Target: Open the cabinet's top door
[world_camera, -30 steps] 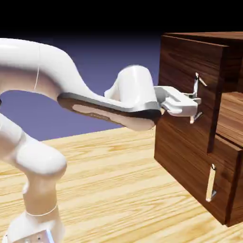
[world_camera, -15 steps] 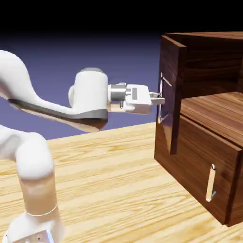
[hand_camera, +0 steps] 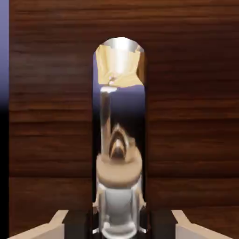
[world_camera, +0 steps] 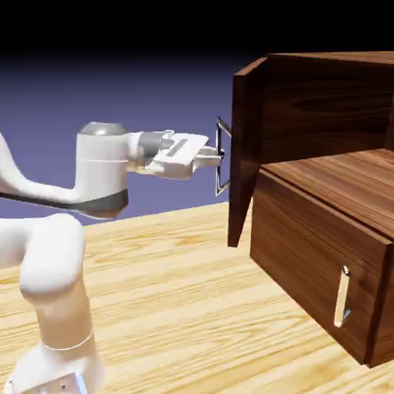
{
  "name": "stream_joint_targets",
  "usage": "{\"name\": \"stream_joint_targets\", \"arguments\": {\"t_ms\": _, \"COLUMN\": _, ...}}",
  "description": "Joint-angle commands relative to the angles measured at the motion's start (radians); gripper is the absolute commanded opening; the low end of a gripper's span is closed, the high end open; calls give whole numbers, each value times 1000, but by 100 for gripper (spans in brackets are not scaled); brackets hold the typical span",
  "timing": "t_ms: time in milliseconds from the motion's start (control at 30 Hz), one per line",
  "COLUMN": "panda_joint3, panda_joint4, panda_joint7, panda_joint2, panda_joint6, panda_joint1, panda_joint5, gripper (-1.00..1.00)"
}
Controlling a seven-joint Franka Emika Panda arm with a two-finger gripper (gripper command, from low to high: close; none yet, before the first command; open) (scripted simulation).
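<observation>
The white two-finger gripper [world_camera: 218, 156] is clenching the long silver bar handle [world_camera: 222, 156] of the top door [world_camera: 246, 146], the upper dark walnut-brown wood-grain panel of the large boxy cabinet [world_camera: 323, 208]. In the exterior view the gripper is sitting at about nine o'clock from the door, with its fingertips meeting the bar near its middle. The door is standing swung out from the cabinet's front, showing mostly its narrow edge, with the handle on the side facing the white arm [world_camera: 69, 231]. Behind it, at about three o'clock, the dark upper compartment is lying exposed.

At about five o'clock from the door, the lower wood-grain panel [world_camera: 315, 262] is sitting flush with the cabinet's front, its shorter silver bar handle [world_camera: 342, 296] standing upright and untouched. The cabinet is resting on the pale wood-grain table [world_camera: 192, 308], which is stretching toward six o'clock beneath the arm.

In the hand view the silver handle [hand_camera: 120, 140] is running upright through the middle, large and mirror-bright, reflecting the table's yellow and the backdrop's violet. The door's dark wood [hand_camera: 186, 116] is filling the frame around it. The pale fingers [hand_camera: 191, 228] are showing at five and seven o'clock, flanking the bar closely.
</observation>
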Motion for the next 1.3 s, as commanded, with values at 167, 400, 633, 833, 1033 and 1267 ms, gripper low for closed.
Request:
{"name": "stream_joint_targets", "arguments": {"t_ms": 167, "panda_joint3": 123, "panda_joint4": -51, "panda_joint7": -151, "panda_joint2": -118, "panda_joint6": -158, "panda_joint1": 95, "panda_joint5": 263, "gripper": -100}}
{"name": "stream_joint_targets", "arguments": {"t_ms": 400, "panda_joint3": 355, "panda_joint4": -44, "panda_joint7": -244, "panda_joint2": -186, "panda_joint6": -431, "panda_joint1": 245, "panda_joint5": 559, "gripper": -100}}
{"name": "stream_joint_targets", "arguments": {"t_ms": 633, "panda_joint3": 609, "panda_joint4": 60, "panda_joint7": -258, "panda_joint2": -143, "panda_joint6": -701, "panda_joint1": 308, "panda_joint5": 802, "gripper": -100}}
{"name": "stream_joint_targets", "arguments": {"t_ms": 833, "panda_joint3": 823, "panda_joint4": 245, "panda_joint7": -252, "panda_joint2": -60, "panda_joint6": -942, "panda_joint1": 240, "panda_joint5": 983, "gripper": -100}}
{"name": "stream_joint_targets", "arguments": {"t_ms": 1033, "panda_joint3": 982, "panda_joint4": 462, "panda_joint7": -257, "panda_joint2": -2, "panda_joint6": -1145, "panda_joint1": 94, "panda_joint5": 1101, "gripper": -100}}
{"name": "stream_joint_targets", "arguments": {"t_ms": 1267, "panda_joint3": 1109, "panda_joint4": 716, "panda_joint7": -278, "panda_joint2": 25, "panda_joint6": -1347, "panda_joint1": -102, "panda_joint5": 1182, "gripper": -100}}
